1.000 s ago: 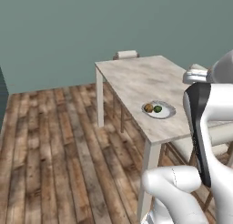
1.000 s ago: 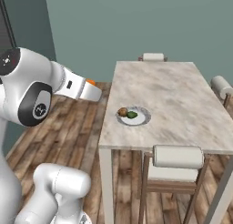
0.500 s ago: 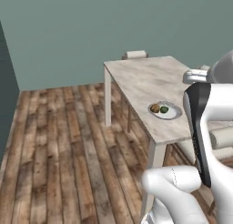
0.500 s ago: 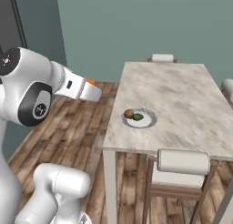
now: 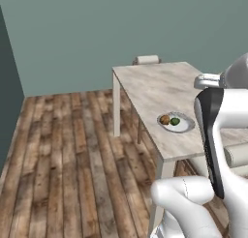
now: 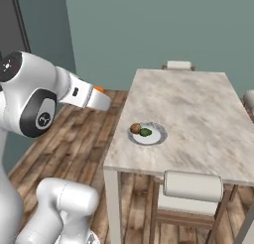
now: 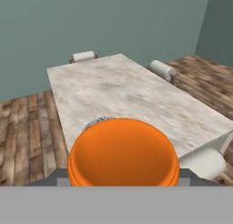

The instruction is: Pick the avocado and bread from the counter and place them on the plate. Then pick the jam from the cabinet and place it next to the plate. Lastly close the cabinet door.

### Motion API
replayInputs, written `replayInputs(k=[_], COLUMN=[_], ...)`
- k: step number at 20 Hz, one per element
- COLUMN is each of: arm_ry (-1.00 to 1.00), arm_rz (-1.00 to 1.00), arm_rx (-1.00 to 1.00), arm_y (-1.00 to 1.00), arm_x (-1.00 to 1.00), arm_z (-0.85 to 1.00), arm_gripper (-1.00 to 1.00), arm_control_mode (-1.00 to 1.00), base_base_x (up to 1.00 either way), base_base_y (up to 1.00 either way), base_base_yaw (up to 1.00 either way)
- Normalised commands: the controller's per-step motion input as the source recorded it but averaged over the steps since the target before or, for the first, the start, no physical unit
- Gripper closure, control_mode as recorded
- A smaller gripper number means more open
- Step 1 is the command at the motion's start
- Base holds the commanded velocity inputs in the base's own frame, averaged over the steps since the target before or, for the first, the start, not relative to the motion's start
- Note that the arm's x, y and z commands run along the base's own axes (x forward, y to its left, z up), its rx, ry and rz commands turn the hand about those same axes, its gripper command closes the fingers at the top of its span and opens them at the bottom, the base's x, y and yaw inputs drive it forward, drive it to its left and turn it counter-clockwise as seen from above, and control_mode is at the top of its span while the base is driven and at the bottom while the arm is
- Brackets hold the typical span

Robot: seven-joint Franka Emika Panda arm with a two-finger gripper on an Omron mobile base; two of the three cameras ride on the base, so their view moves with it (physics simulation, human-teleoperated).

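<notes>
On the marble bench, near its long edge on the robot's side, sits the white plate. Both foods are already on it: the brown bread and the dark green avocado, right beside each other and pretty much touching. From the left base view it's the same deal, with the bread on the left of the plate and the avocado on the right.

The jam isn't down yet. In the hand view it shows up as a big orange-red dome right at the bottom, sitting in the end effector, which looks clamped around it. The finger tips themselves are hidden behind the jar, so exactly how they grip it is hard to see. In the right base view you only catch a bit of orange at the tip of the white arm. It's held out over the wooden floor, beside the bench and well apart from the plate.

Looking along the hand, the bench stretches out ahead, and a sliver of the plate's rim peeks out just above the jar.

There's a cream chair tucked in at the near end and another chair at the far end, against a teal wall.
</notes>
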Motion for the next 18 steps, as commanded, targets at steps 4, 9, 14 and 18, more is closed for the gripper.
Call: replayInputs(k=[4, 9, 14, 18], arm_ry=[0.00, 0.00, 0.00, 0.00], arm_rz=[0.00, 0.00, 0.00, 0.00], arm_rx=[0.00, 0.00, 0.00, 0.00], arm_y=[0.00, 0.00, 0.00, 0.00], arm_x=[0.00, 0.00, 0.00, 0.00], arm_z=[0.00, 0.00, 0.00, 0.00], arm_gripper=[1.00, 1.00, 1.00, 1.00], arm_control_mode=[1.00, 1.00, 1.00, 1.00], base_base_x=[0.34, 0.39, 0.41, 0.36], base_base_y=[-0.27, -0.19, -0.21, -0.21], base_base_yaw=[0.08, 0.09, 0.09, 0.10])
